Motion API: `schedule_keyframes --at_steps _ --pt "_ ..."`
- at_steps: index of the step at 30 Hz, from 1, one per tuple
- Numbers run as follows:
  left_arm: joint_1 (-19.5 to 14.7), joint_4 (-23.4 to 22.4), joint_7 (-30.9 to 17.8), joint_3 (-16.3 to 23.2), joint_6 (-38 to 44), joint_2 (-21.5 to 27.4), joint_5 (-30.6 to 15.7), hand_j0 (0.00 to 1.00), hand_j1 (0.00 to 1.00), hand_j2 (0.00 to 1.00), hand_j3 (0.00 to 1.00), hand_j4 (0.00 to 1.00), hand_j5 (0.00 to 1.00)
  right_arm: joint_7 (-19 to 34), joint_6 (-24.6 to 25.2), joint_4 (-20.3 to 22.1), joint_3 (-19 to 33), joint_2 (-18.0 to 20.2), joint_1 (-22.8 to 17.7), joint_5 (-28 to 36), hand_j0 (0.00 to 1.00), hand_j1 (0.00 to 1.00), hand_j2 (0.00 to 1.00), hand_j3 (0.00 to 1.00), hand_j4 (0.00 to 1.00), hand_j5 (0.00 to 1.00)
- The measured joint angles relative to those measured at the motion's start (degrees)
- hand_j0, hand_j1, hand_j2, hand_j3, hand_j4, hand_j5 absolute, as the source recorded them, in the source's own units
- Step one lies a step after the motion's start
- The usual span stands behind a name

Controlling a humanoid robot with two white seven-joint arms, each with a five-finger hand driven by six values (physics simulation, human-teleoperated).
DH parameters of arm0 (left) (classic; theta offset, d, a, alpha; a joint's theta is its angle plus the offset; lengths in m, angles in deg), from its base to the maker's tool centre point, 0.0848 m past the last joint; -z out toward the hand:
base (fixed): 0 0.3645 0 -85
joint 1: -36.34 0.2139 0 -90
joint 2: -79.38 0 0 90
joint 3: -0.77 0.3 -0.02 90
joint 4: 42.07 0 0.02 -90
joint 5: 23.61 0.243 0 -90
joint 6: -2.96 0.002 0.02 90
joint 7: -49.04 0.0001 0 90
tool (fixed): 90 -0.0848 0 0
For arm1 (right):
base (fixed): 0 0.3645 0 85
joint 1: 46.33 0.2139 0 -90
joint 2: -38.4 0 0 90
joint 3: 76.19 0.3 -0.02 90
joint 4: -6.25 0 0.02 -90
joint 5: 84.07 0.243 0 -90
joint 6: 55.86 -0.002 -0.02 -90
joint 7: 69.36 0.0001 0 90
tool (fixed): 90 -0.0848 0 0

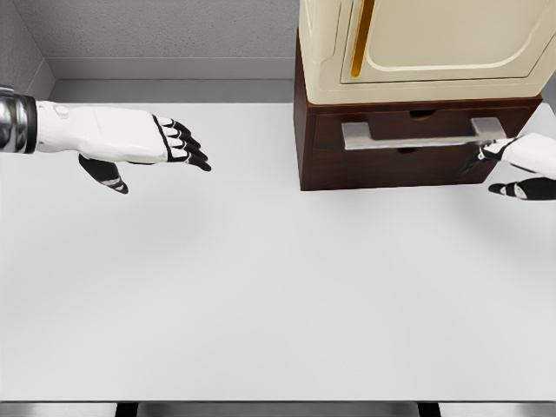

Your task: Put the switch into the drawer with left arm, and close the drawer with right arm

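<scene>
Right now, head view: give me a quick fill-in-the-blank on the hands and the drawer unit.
1. The left hand hovers over the white table with fingers spread, holding ____.
2. The dark brown wooden drawer cabinet carries a ____ coloured appliance on top.
3. The right hand sits beside the ____ end of the grey metal drawer handle.

Missing: nothing; cream; right

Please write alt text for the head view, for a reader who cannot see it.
A dark wooden drawer cabinet stands on a white table, drawer shut, under a cream appliance. The right hand is near the drawer's metal handle; the left hand hovers open, empty.
</scene>
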Motion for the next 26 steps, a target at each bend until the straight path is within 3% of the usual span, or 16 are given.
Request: schedule_keyframes --at_steps 8,10,11,12,17,26 --pt "0.7 -0.8 0.0 0.6 0.2 0.0 -0.2 1.00 1.00 1.00 1.00 1.00 1.00 -1.0 -0.2 -0.4 -0.3 -0.2 -0.6 -1.1 0.65 0.65 0.65 0.65 0.65 0.65" --pt "0.8 -1.5 0.0 0.9 0.2 0.0 -0.2 1.00 1.00 1.00 1.00 1.00 1.00 -1.1 -0.3 1.4 -0.3 0.1 -3.0 -1.5 0.65 0.65 0.65 0.65 0.65 0.65" --pt "0.8 -1.7 0.0 1.0 0.2 0.0 -0.2 1.00 1.00 1.00 1.00 1.00 1.00 -1.1 -0.3 3.5 -0.3 0.4 -4.4 -1.8 0.70 0.70 0.70 0.70 0.70 0.70" --pt "0.8 -1.9 0.0 1.0 0.2 0.0 -0.2 1.00 1.00 1.00 1.00 1.00 1.00 -1.1 -0.3 6.0 -0.3 0.7 -5.3 -2.1 1.00 1.00 1.00 1.00 1.00 1.00" --pt "0.8 -2.1 0.0 1.2 0.1 0.0 -0.4 1.00 1.00 1.00 1.00 1.00 1.00 -1.2 -0.3 15.2 0.0 1.4 -6.9 -2.6 1.00 1.00 1.00 1.00 1.00 1.00" --pt "0.8 -2.0 0.0 1.3 0.0 0.1 -0.5 1.00 1.00 1.00 1.00 1.00 1.00 -1.2 -0.3 17.9 0.1 1.6 -7.7 -2.7 1.00 1.00 1.00 1.00 1.00 1.00"
